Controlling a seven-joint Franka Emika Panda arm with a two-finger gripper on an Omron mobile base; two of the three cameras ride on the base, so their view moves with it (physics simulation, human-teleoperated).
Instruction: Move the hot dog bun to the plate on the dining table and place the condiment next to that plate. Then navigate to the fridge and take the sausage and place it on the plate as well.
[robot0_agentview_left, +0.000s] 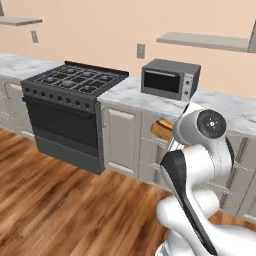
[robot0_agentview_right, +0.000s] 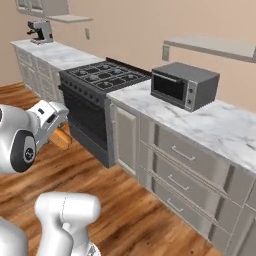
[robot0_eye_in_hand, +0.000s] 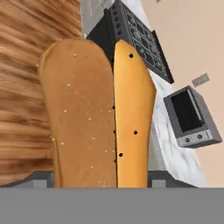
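Hand view: the gripper clamps the hot dog bun, its long axis running straight out from the fingers.

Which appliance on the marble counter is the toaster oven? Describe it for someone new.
Start at the black gas stove set into the marble wall counter. Right of it, on the countertop under a wall shelf, sits the toaster oven: a grey box with a dark glass door and knobs on its right side.

Hot dog bun mostly behind the arm, claw seemingly hidden.
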